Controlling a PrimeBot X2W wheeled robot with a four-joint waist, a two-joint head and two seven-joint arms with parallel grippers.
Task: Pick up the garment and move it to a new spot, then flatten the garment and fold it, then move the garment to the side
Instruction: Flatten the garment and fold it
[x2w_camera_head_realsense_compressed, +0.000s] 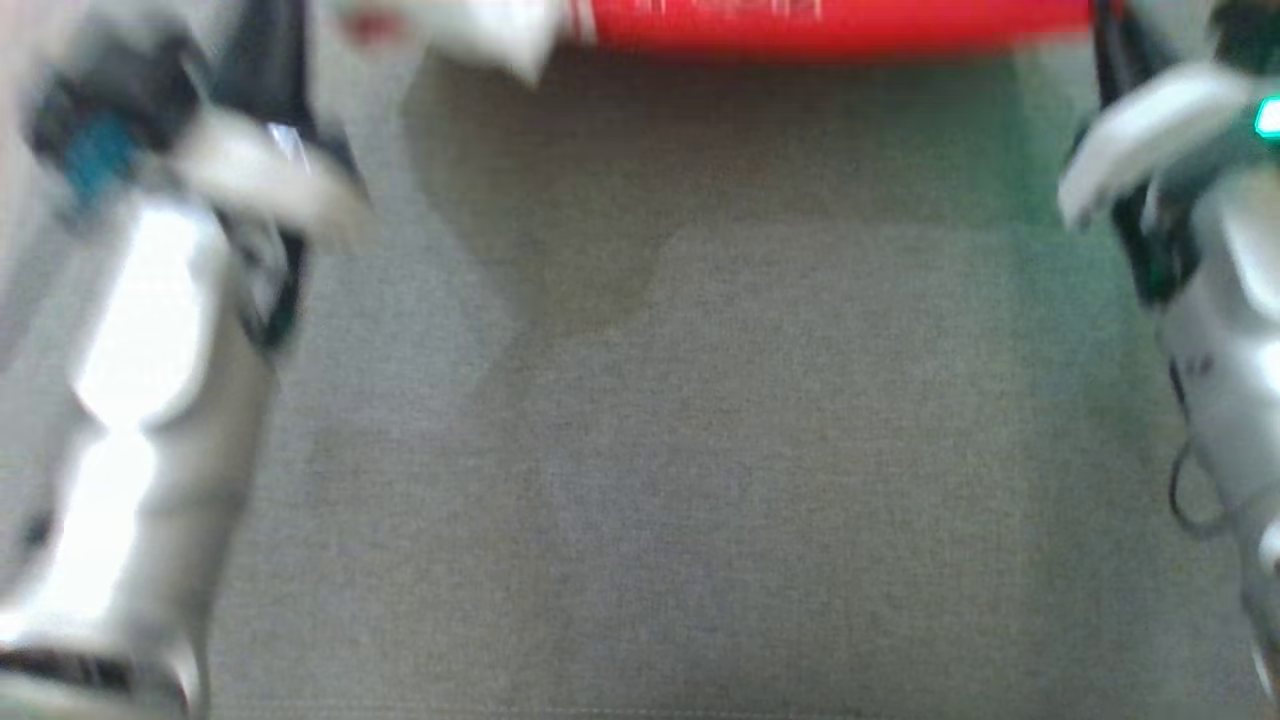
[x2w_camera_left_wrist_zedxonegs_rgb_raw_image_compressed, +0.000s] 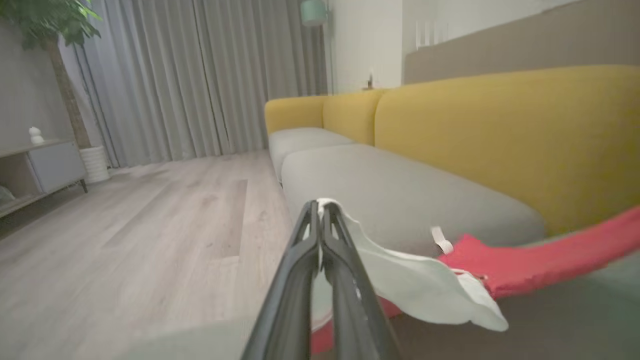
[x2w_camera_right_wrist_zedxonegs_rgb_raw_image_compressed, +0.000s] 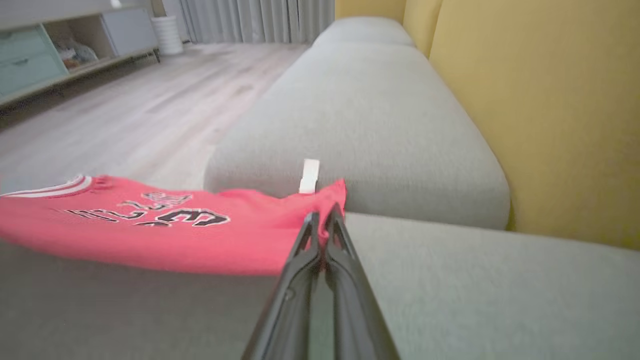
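Head cam is pretty smeared, but on the left the pale left arm (x2w_camera_head_realsense_compressed: 150, 350) runs up the side over the grey sofa seat (x2w_camera_head_realsense_compressed: 700, 450). On the wrist cam the left gripper (x2w_camera_left_wrist_zedxonegs_rgb_raw_image_compressed: 320, 204) has its two dark fingers pressed together, pinching a white edge (x2w_camera_left_wrist_zedxonegs_rgb_raw_image_compressed: 425, 285) of the garment (x2w_camera_left_wrist_zedxonegs_rgb_raw_image_compressed: 525, 260); that white bit flops off to the right of the fingers, then the red cloth takes over and stretches away right as a band. Around it there's a wood floor (x2w_camera_left_wrist_zedxonegs_rgb_raw_image_compressed: 150, 225), grey curtains (x2w_camera_left_wrist_zedxonegs_rgb_raw_image_compressed: 200, 75), a leafy plant (x2w_camera_left_wrist_zedxonegs_rgb_raw_image_compressed: 45, 20) and a low cabinet (x2w_camera_left_wrist_zedxonegs_rgb_raw_image_compressed: 40, 165); the yellow backrest (x2w_camera_left_wrist_zedxonegs_rgb_raw_image_compressed: 500, 140) rises behind the seat.

In the middle, on the head cam the garment is a red strip across the far edge of the seat, white end on the left, spanning between the two arms. There's a soft shadow on the cushion under it, so it looks lifted rather than lying flat, though the blur makes that hard to call.

On the right, the right gripper (x2w_camera_right_wrist_zedxonegs_rgb_raw_image_compressed: 322, 217) is closed up tight too, clamped on a red corner of the garment; a small white tag (x2w_camera_right_wrist_zedxonegs_rgb_raw_image_compressed: 310, 176) sticks up just beside the fingertips, and black-and-white lettering shows on the red further left. The right arm (x2w_camera_head_realsense_compressed: 1230, 380) comes up the right side with a green light (x2w_camera_head_realsense_compressed: 1268, 117) on it.
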